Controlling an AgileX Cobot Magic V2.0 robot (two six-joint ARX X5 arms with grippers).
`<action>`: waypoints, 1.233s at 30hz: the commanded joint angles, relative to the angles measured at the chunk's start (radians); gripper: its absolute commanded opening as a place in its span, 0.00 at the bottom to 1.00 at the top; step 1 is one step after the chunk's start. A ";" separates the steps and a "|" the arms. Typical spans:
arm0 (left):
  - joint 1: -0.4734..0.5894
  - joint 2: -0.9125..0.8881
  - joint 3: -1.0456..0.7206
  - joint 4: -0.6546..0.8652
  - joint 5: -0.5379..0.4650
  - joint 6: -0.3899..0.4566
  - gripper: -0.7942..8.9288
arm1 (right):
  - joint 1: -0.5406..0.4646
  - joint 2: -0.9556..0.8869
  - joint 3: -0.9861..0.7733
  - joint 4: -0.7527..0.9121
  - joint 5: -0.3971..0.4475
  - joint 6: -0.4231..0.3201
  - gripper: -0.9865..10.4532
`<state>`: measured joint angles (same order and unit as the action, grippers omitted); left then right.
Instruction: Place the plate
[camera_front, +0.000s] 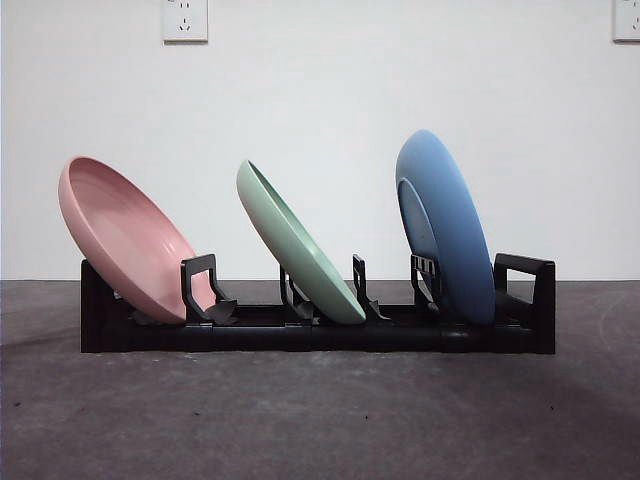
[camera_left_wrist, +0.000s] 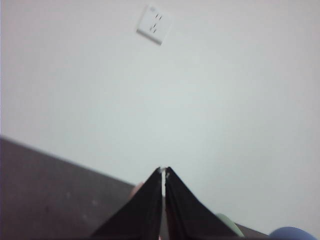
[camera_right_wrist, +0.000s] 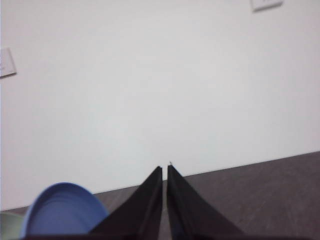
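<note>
black rack (camera_front: 300, 335) holds pink, green, blue plate (camera_front: 445, 225); both grippers closed, empty, well clear of plates.

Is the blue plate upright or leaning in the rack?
Nearly upright, in the rack. The blue plate stands on edge in the black rack's end slot, tilted only slightly; the pink and green plates lean much more.

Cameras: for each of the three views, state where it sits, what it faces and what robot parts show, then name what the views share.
Front view: low at table height, looking level across at the black rack holding pink plate, green plate and blue plate; no arm shows.
Left wrist view: on the left arm, facing the wall; left gripper closed, empty.
Right wrist view: on the right arm, facing the wall; right gripper closed, empty.
Shared: all three show the blue plate and a wall socket.
</note>
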<state>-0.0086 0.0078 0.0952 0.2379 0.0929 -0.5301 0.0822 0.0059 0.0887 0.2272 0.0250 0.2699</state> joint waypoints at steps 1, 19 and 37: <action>0.001 0.024 0.134 -0.149 0.005 -0.058 0.09 | 0.000 0.023 0.118 -0.125 -0.024 0.037 0.10; 0.001 0.565 0.931 -1.060 0.167 0.179 0.09 | 0.001 0.552 0.838 -0.971 -0.348 0.006 0.10; 0.001 0.858 1.129 -1.360 0.271 0.268 0.50 | 0.053 0.858 1.005 -1.209 -0.508 -0.041 0.39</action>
<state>-0.0086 0.8581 1.1973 -1.1297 0.3588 -0.2764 0.1337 0.8539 1.0782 -0.9886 -0.4805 0.2234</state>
